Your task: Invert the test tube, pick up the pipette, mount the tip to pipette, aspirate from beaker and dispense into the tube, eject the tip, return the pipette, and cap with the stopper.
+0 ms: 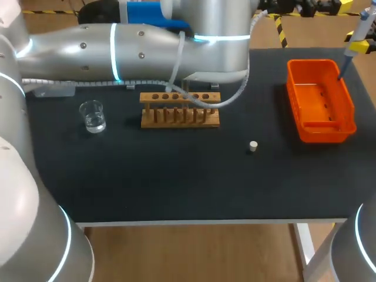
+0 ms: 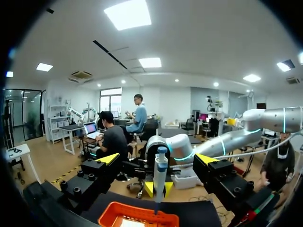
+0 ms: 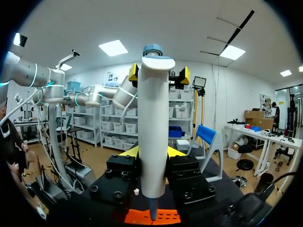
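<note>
My right gripper [image 3: 152, 152] is shut on the white pipette [image 3: 154, 118] and holds it upright. In the head view this gripper [image 1: 357, 46] is at the far right, and the pipette's [image 1: 345, 63] narrow end points down into the orange bin [image 1: 299, 94]. My left arm reaches across the table's back above the wooden tube rack [image 1: 180, 110]. The left gripper [image 2: 157, 159] is open with nothing between its fingers, and it faces the pipette [image 2: 160, 172]. With the arm above it, I cannot make out whether the rack holds a test tube. A glass beaker [image 1: 93, 116] of clear liquid stands at the left. A small white stopper [image 1: 253, 146] lies right of the middle.
The orange bin [image 2: 110, 218] stands at the table's right side, near its far edge. A translucent cable [image 1: 235, 94] hangs from my left arm over the rack's right end. The black mat [image 1: 176, 182] covers the table to its front edge.
</note>
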`<state>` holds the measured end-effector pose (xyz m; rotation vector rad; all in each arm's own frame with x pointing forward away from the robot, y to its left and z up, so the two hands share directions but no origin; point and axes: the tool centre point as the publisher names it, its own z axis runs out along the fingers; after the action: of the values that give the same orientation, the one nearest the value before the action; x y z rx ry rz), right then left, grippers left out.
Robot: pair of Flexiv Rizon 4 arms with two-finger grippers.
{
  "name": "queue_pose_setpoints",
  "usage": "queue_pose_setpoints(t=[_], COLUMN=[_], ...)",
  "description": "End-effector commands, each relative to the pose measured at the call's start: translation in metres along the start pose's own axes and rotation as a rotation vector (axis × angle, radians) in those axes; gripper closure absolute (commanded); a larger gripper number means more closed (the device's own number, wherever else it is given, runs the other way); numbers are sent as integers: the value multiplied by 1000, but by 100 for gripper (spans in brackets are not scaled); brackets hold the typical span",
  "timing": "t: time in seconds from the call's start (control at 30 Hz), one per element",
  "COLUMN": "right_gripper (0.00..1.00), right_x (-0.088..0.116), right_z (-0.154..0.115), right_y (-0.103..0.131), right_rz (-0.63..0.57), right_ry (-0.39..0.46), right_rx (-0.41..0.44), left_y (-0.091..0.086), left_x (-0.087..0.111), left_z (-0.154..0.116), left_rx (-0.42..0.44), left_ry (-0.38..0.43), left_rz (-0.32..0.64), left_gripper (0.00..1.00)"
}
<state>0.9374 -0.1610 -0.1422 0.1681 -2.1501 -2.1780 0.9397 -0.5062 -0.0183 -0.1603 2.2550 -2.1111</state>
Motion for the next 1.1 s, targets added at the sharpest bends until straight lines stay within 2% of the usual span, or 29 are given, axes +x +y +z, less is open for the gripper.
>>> queue_pose_setpoints(t=[0.03, 0.23, 0.43, 0.67, 1.1], right_gripper=[100, 100, 100, 100, 100], right_x=[0, 0, 0, 0, 0], right_z=[0, 0, 0, 0, 0], right_y=[1, 1, 1, 1, 1], right_rz=[0, 0, 0, 0, 0], right_ry=[1, 1, 1, 1, 1], right_rx=[3, 3, 3, 3, 3], left_y=[-1, 8, 21, 40, 74], left_x=[4, 16, 29, 47, 53], left_z=[-27, -51, -77, -102, -147], left_rx=[-180, -206, -208, -176, -104], left_ry=[271, 262, 217, 155, 88], left_rz=[-11, -7, 2, 21, 77], left_gripper=[0, 0, 0, 0, 0])
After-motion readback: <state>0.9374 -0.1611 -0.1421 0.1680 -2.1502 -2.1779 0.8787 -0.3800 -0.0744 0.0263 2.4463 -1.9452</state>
